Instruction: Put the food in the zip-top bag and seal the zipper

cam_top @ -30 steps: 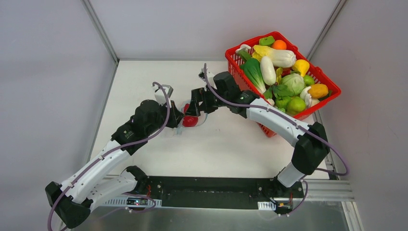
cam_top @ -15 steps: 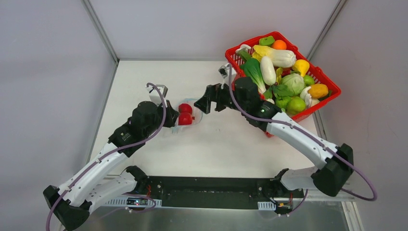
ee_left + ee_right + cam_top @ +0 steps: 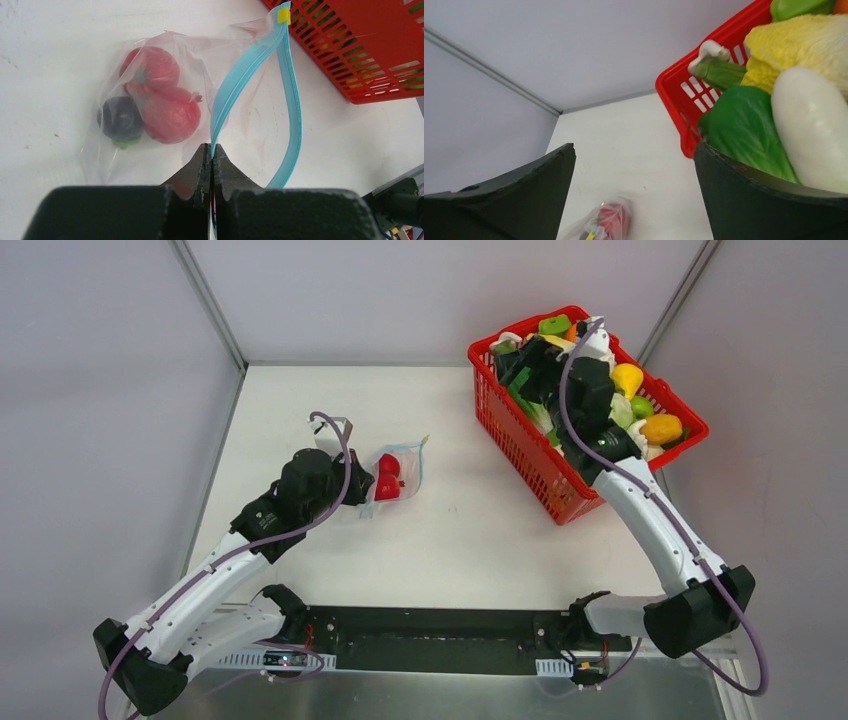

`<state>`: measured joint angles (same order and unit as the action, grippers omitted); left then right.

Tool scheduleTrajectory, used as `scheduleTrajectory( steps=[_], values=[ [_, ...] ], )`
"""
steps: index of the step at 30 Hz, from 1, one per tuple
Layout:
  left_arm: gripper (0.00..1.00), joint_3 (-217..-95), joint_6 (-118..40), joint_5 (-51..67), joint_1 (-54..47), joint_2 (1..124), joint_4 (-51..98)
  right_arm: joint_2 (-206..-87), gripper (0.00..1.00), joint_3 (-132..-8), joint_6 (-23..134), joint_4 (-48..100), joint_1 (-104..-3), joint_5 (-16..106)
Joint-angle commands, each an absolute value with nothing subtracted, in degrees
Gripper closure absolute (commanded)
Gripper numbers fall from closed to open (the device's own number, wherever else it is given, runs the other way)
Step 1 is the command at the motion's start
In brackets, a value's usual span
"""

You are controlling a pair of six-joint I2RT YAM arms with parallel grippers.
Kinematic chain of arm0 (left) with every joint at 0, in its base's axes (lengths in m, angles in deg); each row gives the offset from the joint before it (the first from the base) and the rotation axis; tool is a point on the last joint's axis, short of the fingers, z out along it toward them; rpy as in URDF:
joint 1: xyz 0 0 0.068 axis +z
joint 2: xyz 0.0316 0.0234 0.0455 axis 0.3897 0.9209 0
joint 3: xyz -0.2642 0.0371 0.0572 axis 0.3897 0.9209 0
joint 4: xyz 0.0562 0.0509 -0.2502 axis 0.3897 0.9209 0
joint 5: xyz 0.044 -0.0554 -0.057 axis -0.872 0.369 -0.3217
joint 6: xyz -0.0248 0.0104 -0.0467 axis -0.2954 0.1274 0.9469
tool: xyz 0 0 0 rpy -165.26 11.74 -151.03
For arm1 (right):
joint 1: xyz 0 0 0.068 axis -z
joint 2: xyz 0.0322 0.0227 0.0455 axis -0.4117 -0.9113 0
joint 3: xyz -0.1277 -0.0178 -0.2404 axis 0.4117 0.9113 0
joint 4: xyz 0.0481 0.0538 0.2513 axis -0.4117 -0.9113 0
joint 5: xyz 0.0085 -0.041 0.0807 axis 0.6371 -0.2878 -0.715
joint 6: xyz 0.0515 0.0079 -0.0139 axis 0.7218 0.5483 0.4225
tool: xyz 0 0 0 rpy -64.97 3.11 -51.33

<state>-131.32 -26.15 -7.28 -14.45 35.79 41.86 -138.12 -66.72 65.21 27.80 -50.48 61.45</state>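
Sitting left of centre in the overhead view, the zip-top bag [image 3: 392,480] lies on the bench [image 3: 480,540] with two red pomegranates [image 3: 167,112] and a dark purple ball [image 3: 120,120] inside. We've got the left jaws pinched tight on one end of the teal zipper [image 3: 232,90], likely to hold the mouth gaping. Upper right, our right jaws stand wide and empty over the red basket [image 3: 522,452], presumably choosing the next food.

No legible text (anywhere visible)
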Motion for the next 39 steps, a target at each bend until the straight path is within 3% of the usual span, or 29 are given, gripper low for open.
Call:
scheduleTrajectory(
  steps=[1,11,28,39],
  values=[
    [1.0,-131.56,-25.63,-8.06,-13.98,34.84,41.17,-140.88,0.1,-73.08,66.48,30.12,-47.32,62.94],
    [1.0,-131.47,-26.86,-7.17,-13.98,34.48,41.29,-152.19,0.28,-81.72,64.76,26.52,-44.93,62.19],
    [1.0,-131.19,-28.55,-5.53,-13.98,34.47,42.84,-168.59,0.31,-96.37,63.86,19.2,-42.75,65.02],
    [1.0,-131.52,-28.87,-5.77,-13.98,34.73,42.97,-175.8,0.46,-101.61,64.81,21.54,-41.98,67.49]
  ],
)
